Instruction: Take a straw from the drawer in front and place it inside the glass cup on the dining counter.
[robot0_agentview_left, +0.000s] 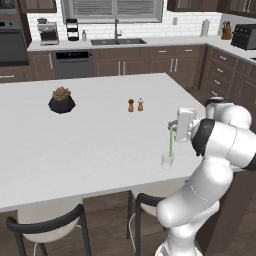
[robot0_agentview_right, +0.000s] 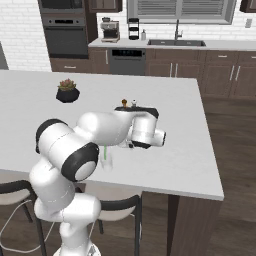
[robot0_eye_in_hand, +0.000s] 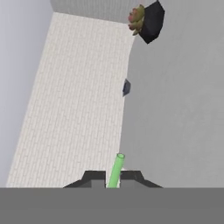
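The light-green straw (robot0_agentview_left: 170, 141) hangs upright over the small clear glass cup (robot0_agentview_left: 167, 160) near the front right edge of the white dining counter (robot0_agentview_left: 100, 145). Its lower end reaches into the cup's mouth. My gripper (robot0_agentview_left: 172, 125) is shut on the straw's upper end, directly above the cup. In the hand view the straw (robot0_eye_in_hand: 116, 169) sticks out from between the two dark fingertips (robot0_eye_in_hand: 94, 177) of my gripper (robot0_eye_in_hand: 113, 179). From the right, my arm covers part of the straw (robot0_agentview_right: 105, 151) and the cup (robot0_agentview_right: 106, 163). The drawer is out of view.
Salt and pepper shakers (robot0_agentview_left: 135, 105) stand mid-counter behind the cup. A succulent in a black pot (robot0_agentview_left: 62, 100) sits further left. Two stools (robot0_agentview_left: 45, 225) (robot0_agentview_left: 150, 200) are tucked under the counter's near edge. The counter's right edge drops off beside my arm.
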